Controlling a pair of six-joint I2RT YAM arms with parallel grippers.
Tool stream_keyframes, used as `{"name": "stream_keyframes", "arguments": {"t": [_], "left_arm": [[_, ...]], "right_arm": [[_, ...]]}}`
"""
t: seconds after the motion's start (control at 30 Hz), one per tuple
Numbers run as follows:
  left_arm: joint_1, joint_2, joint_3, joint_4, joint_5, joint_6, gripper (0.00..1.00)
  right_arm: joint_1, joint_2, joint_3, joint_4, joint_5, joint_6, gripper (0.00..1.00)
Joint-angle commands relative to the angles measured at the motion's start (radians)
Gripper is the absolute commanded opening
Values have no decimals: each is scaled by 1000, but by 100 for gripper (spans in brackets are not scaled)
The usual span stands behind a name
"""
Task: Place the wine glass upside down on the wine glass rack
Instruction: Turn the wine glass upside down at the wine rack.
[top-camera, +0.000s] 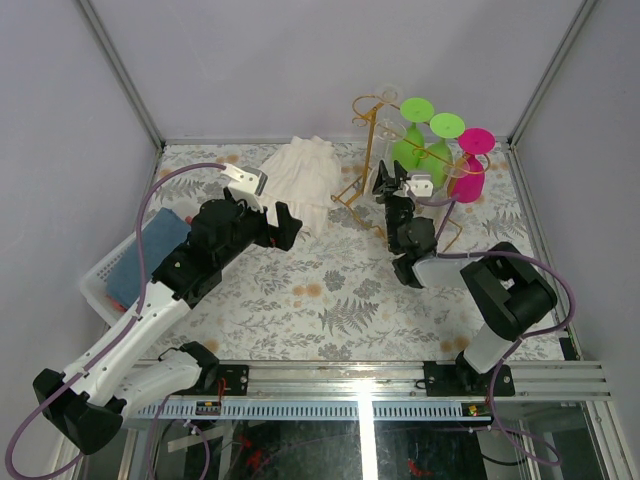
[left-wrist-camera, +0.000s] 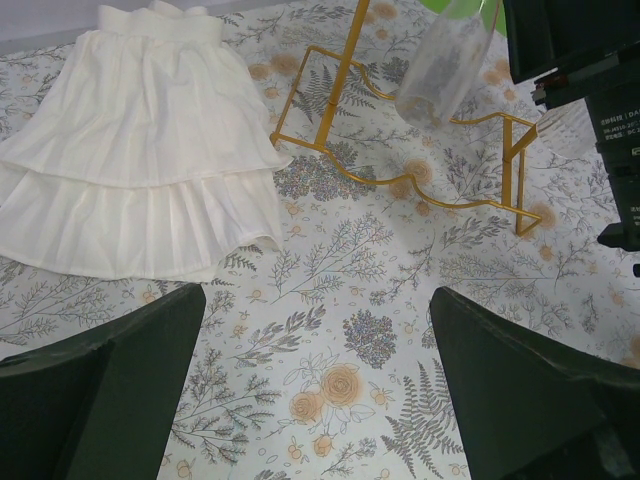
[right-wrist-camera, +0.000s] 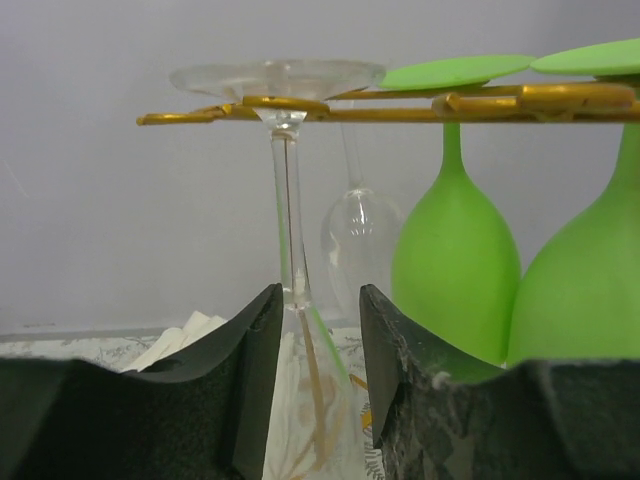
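Note:
The clear wine glass (right-wrist-camera: 290, 220) hangs upside down, its foot resting on the gold rail of the wine glass rack (right-wrist-camera: 400, 108). My right gripper (right-wrist-camera: 320, 310) is open around the stem just above the bowl, with a gap on the right side. In the top view the right gripper (top-camera: 392, 183) sits at the rack (top-camera: 372, 150). My left gripper (left-wrist-camera: 318, 380) is wide open over bare tablecloth, holding nothing. Its view shows the rack's base (left-wrist-camera: 400, 180) and the glass bowl (left-wrist-camera: 445, 65). From above, the left gripper (top-camera: 290, 228) is left of the rack.
Two green glasses (right-wrist-camera: 455, 260) and a pink glass (top-camera: 470, 175) hang on the rack, with another clear glass (right-wrist-camera: 358, 235) behind. A white pleated cloth (top-camera: 305, 180) lies left of the rack. A white basket (top-camera: 130, 265) stands at the table's left edge.

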Motion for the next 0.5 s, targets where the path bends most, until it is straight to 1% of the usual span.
{"name": "stream_keyframes", "arguments": {"t": [0.0,0.2,0.27,0.33,0.37,0.4,0.47], "left_arm": [[6,-12,-3,58,1,-10,95],[5,-20,-3,57,-8,-8,95],[5,-23,-3,56,-12,-7,96],[6,-28,-1,56,-16,-7,96],[6,-31,-1,55,-19,-7,96],[6,-34,-3,54,-22,-6,96],[6,-44,-5,55,-34,-9,96]], "right_arm": [[-4,-52,-31,134,-51,6,45],[-4,-118,-98,134,-123,33,53],[-3,-153,-128,112,-149,47,57],[0,-201,-149,54,-176,52,67],[3,-231,-159,16,-192,54,87],[5,-258,-167,-31,-208,57,99],[10,-321,-180,-121,-237,67,99]]}}
